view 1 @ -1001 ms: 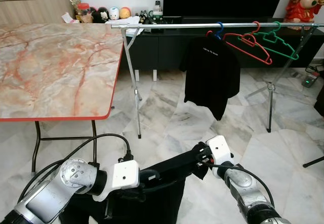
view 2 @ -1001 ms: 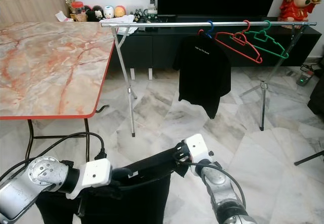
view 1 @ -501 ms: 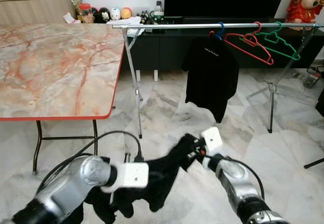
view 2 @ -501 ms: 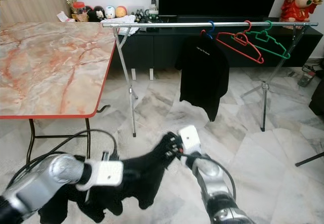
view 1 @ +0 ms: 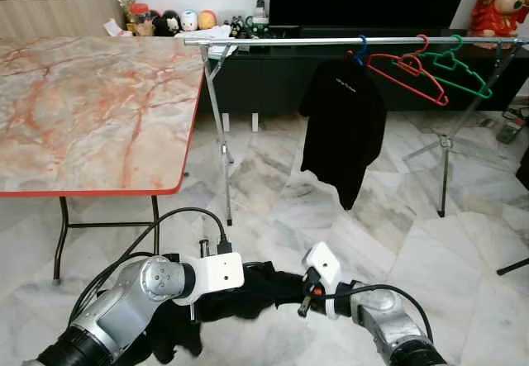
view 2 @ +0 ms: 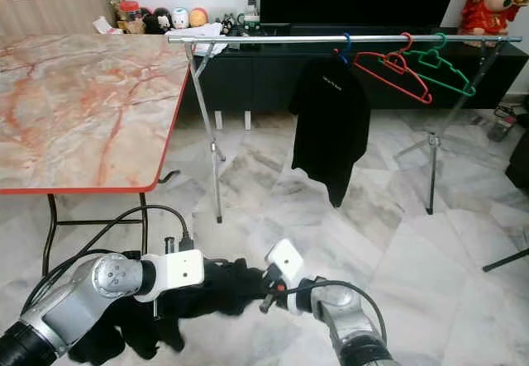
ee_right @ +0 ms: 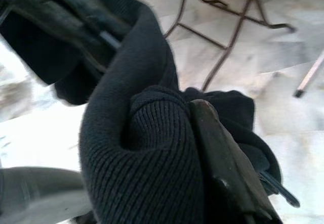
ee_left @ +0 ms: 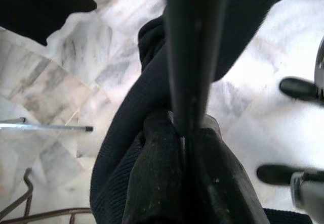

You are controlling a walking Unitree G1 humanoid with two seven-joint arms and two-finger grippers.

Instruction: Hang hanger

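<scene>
A black knit garment (view 1: pixel 256 287) hangs bunched low over the floor between my two grippers. My left gripper (ee_left: pixel 184 133) is shut on a fold of it, as the left wrist view shows. My right gripper (ee_right: pixel 200 128) is shut on another fold, its finger pressed into the knit. The two white wrist blocks sit close together at the bottom of the eye views. Ahead stands a metal clothes rack (view 1: pixel 273 42). On its rail hang a black T-shirt (view 1: pixel 343 126) on a blue hanger (view 1: pixel 359 48), a bare red hanger (view 1: pixel 405 73) and a bare green hanger (view 1: pixel 459 70).
A marble-topped table (view 1: pixel 91 110) with a red edge stands at the left, its metal legs near my left arm. A black TV cabinet (view 1: pixel 273 73) runs behind the rack. A red figurine (view 1: pixel 500 2) stands at the far right. Marble floor stretches between me and the rack.
Both grippers have come closer together. The garment, stretched wide between them a second ago, is now bunched up in a clump.
</scene>
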